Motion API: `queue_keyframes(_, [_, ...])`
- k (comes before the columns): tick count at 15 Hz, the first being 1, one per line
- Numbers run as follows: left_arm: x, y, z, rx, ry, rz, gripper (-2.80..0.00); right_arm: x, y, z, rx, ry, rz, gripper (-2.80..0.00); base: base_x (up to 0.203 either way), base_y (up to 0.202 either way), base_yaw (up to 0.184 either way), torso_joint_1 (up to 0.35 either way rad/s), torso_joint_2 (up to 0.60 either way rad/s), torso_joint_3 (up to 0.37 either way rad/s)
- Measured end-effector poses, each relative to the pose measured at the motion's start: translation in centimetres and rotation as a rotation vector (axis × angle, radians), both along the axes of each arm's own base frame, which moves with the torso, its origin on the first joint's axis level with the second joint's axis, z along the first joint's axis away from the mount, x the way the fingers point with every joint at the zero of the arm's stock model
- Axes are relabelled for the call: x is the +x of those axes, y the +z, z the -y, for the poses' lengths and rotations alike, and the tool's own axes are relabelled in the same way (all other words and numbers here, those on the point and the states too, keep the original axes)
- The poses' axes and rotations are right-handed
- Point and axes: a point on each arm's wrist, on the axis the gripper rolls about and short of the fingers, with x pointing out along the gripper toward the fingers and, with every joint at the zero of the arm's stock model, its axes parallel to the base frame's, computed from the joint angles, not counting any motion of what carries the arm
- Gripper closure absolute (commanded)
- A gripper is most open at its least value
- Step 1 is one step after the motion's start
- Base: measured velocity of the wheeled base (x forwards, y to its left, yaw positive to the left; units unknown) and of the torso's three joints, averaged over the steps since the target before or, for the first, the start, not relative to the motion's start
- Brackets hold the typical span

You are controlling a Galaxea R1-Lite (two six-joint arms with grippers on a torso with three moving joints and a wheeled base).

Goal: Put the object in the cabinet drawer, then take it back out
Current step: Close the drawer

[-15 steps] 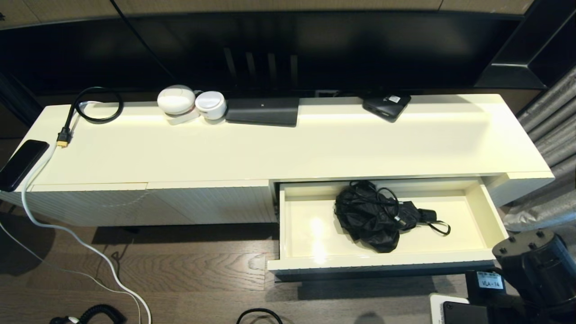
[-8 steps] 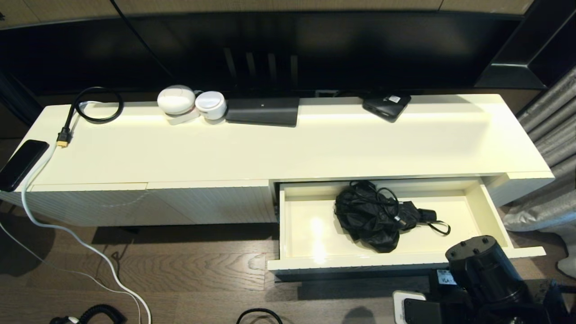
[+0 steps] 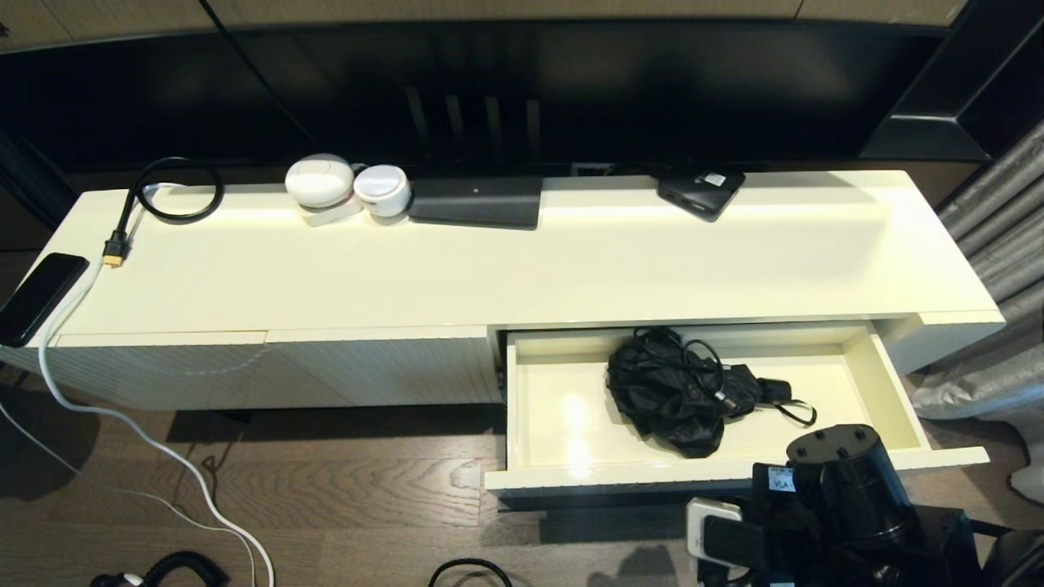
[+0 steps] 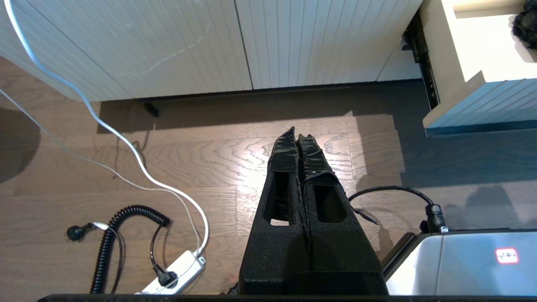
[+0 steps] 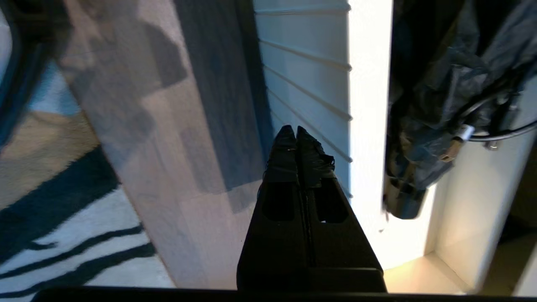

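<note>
1. The drawer [image 3: 889,383] stands pulled out of the cabinet [image 3: 522,261], and the black umbrella [image 3: 677,391] lies inside it, toward 12 o'clock from the right arm [image 3: 848,497].
2. On the cabinet top, at about 11 o'clock, there are two white pods [image 3: 347,186], a black box [image 3: 475,201] and a coiled cable [image 3: 175,191]; a phone [image 3: 37,297] lies at 9 o'clock.
3. The floor [image 3: 342,489] is dark wood.
4. The wrist views show the grippers: the right gripper [image 5: 296,131] is closed and empty in front of the drawer's ribbed front; the left gripper [image 4: 298,135] is closed above the floor.
</note>
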Motion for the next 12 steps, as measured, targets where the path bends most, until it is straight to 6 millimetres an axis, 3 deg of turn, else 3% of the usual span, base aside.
queue_keyframes(12, [0.0,0.0,0.0,0.0,0.0,0.0,0.0,2.7,-0.4,-0.1,0.033,-0.027,0.169,0.0,0.0,0.0,0.0,0.0,0.0,0.0])
